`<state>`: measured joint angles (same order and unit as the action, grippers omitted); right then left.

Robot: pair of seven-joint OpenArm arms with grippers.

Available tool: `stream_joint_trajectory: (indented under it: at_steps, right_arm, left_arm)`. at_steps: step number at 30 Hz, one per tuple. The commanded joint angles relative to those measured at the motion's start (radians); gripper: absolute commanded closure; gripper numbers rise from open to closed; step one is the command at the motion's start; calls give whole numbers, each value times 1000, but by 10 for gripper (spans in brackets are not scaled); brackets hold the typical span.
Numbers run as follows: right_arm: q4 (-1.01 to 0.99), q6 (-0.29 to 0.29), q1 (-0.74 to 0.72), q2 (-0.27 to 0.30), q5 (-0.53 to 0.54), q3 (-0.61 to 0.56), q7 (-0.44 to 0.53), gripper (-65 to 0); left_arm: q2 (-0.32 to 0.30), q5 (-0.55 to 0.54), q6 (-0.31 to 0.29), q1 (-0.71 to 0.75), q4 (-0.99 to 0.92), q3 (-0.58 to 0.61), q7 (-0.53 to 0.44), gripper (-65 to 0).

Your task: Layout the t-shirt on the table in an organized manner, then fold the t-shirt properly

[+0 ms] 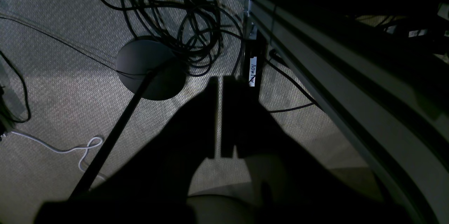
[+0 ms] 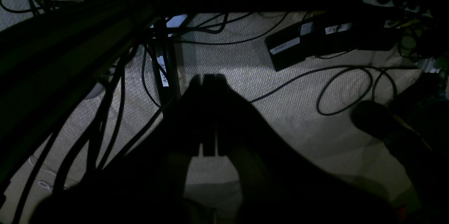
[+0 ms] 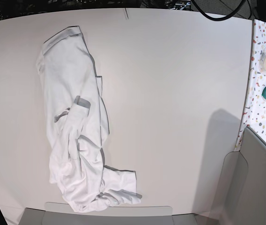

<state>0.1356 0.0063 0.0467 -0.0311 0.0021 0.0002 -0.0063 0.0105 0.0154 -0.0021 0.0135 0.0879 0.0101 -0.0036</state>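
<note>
The left tool [image 1: 219, 119] hangs pointing down, a dark silhouette in its wrist view, its two fingers [image 1: 210, 119] straight and parallel with only a thin slit of light between them, holding nothing. The right tool [image 2: 207, 115] hangs the same way, fingers [image 2: 194, 115] pressed together, nothing between them. Neither arm shows in the base view.

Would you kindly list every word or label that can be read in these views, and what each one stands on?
"START": white label on a black box on the floor, right wrist view.
White label on the next box: too blurred to read.
Handwritten label on a dark post, left wrist view: not legible.
Similar label on a post, right wrist view: illegible.
t-shirt: no print.
</note>
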Motion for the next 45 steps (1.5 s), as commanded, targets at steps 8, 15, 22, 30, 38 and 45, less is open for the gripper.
stream_joint_trajectory:
  at_steps: [8, 15, 22, 30, 38, 45]
  right_arm:
    - [3, -4, 2, 0, 0, -4, 6, 0]
    - [3, -4, 2, 0, 0, -4, 6, 0]
    - [5, -4, 3, 0, 0, -4, 6, 0]
    - [256, -9, 167, 4, 0, -4, 4, 0]
    - [499, -10, 368, 21, 0, -2, 6, 0]
    - [844, -10, 625, 53, 0, 2, 7, 0]
  left_arm:
    - [-1, -2, -6, 3, 3, -5, -6, -1]
    - [-1, -2, -6, 18, 29, -5, -6, -1]
    - [-1, -2, -6, 50, 63, -5, -6, 0]
    - [1, -9, -6, 148, 211, -6, -6, 0]
    - [3, -10, -6, 372, 551, -6, 3, 0]
    - [-5, -10, -6, 601, 870, -5, 4, 0]
